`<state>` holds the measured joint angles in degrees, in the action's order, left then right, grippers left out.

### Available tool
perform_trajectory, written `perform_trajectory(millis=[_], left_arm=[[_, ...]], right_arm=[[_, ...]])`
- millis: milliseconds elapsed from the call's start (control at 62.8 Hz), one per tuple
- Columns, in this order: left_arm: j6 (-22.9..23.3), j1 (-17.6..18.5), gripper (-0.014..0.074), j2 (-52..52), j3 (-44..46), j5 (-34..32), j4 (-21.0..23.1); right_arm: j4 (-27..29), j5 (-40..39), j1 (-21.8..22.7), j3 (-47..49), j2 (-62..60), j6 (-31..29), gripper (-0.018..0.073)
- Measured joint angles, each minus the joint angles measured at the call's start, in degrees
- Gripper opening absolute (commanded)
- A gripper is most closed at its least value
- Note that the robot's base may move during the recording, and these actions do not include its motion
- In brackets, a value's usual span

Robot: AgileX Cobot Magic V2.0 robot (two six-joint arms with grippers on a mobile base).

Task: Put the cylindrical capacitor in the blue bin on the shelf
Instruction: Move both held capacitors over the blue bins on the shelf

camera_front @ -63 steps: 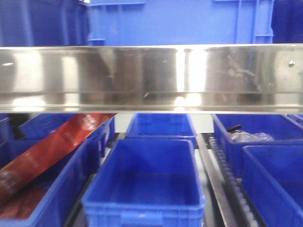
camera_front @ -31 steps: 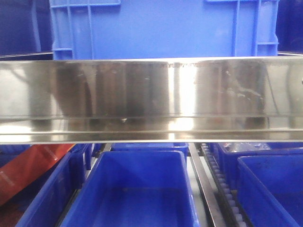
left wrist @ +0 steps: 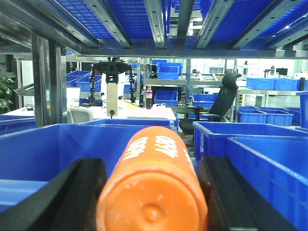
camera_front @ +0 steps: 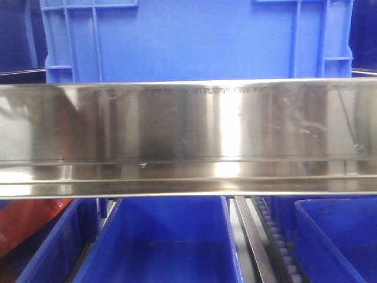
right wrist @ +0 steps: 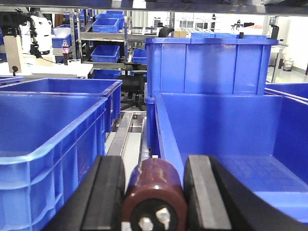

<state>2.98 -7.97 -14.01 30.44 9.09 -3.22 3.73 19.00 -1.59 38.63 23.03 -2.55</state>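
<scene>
at the shelf [camera_front: 188, 135], left gripper [left wrist: 153, 190] clamps one orange cylinder [left wrist: 151, 207], right gripper [right wrist: 155, 190] one brown capacitor [right wrist: 154, 199]

Shiny steel shelf [camera_front: 188, 135], glossy plastic bin [camera_front: 168, 227]

light: bright, even, indoor | glare: white vertical streaks on the shelf [camera_front: 230, 135] front rail | focus: front view soft; wrist views blurred nearest the lens

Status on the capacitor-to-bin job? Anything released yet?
Done: both arms have picked a part and reach inside the shelf, among blue bins. In hand: left gripper clamps an orange cylinder, right gripper a brown cylinder with end terminals. Left: neither part lies in a bin; move over one and release.
</scene>
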Motion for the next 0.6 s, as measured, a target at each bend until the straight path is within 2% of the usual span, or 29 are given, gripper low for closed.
perform_trajectory(millis=[605], left_arm=[[0.00, 0.00, -0.0111, 0.00, 0.00, -0.75, 0.00]], right_arm=[[0.00, 0.00, 0.00, 0.00, 0.00, 0.00, -0.0162]])
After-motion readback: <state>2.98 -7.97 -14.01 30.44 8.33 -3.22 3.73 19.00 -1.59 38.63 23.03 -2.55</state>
